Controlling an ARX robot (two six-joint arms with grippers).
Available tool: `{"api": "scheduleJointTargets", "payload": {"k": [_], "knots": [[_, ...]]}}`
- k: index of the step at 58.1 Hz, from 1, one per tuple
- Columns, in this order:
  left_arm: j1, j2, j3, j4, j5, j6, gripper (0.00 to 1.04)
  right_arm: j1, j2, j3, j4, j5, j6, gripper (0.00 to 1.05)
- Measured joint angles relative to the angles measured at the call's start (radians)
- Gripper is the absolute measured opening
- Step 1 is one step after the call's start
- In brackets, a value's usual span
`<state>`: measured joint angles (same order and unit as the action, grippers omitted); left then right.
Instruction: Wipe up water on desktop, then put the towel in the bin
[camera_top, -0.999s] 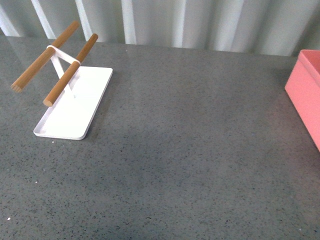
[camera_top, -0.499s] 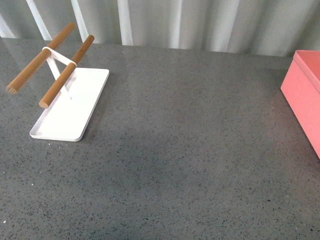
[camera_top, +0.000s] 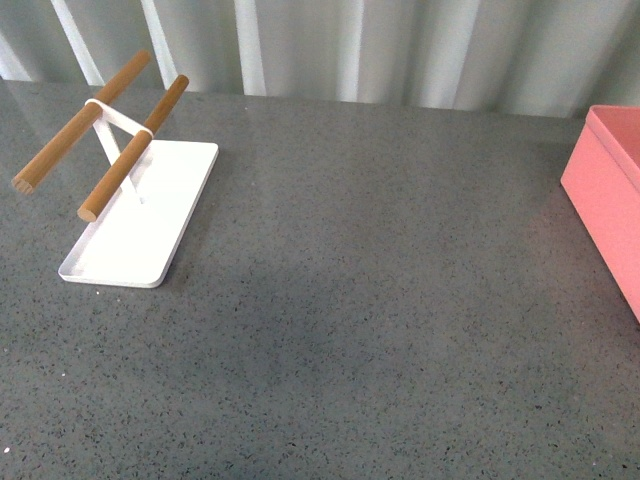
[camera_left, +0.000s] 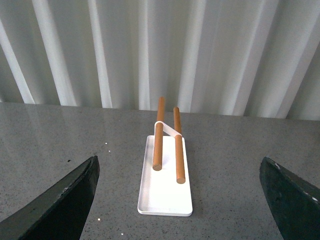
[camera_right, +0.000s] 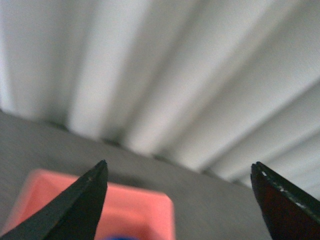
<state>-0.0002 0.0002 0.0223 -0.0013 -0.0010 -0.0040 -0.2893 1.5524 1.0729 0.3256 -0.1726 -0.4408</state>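
Observation:
The desktop (camera_top: 380, 300) is dark grey and speckled, and I see no water on it. The salmon-pink bin (camera_top: 605, 190) stands at its right edge, partly cut off. Neither gripper shows in the front view. My left gripper (camera_left: 178, 161) is open and empty above the desktop (camera_left: 240, 165). My right gripper (camera_right: 179, 164) is open and empty above the bin (camera_right: 135, 210). A small sliver of the blue towel (camera_right: 120, 238) shows inside the bin at the picture's edge. The right wrist view is blurred.
A flat white tray (camera_top: 150, 230) with two wooden rods (camera_top: 130, 150) on a white stand sits at the far left. It also shows in the left wrist view (camera_left: 165, 195), ahead of the left gripper. A pleated white curtain (camera_top: 400, 45) runs behind the desktop.
The tray and the bin have shifted slightly left in the front view, together. Nothing on the desktop has moved relative to the rest.

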Motion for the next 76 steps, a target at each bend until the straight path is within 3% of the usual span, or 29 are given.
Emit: {"api": "scheduleJointTargets", "payload": {"k": [3,9,25,47,50,54,76], "knots": [[0.0,0.0,0.0,0.0,0.002,0.0,0.98,0.011,-0.043,-0.114,0.154,-0.064,0.143,0.72],[0.0,0.0,0.0,0.0,0.001,0.0,0.98,0.055,-0.158,-0.331,0.343,-0.052,0.341,0.51],[0.0,0.0,0.0,0.0,0.001,0.0,0.98,0.134,-0.34,-0.644,0.446,0.024,0.42,0.03],[0.0,0.0,0.0,0.0,0.001,0.0,0.98,0.21,-0.59,-0.894,0.447,0.097,0.428,0.03],[0.0,0.0,0.0,0.0,0.001,0.0,0.98,0.247,-0.626,-0.917,0.432,0.156,0.428,0.03],[0.0,0.0,0.0,0.0,0.001,0.0,0.98,0.28,-0.674,-0.943,0.41,0.164,0.429,0.03],[0.0,0.0,0.0,0.0,0.001,0.0,0.98,0.286,-0.889,-1.04,0.309,0.172,0.43,0.03]]}}
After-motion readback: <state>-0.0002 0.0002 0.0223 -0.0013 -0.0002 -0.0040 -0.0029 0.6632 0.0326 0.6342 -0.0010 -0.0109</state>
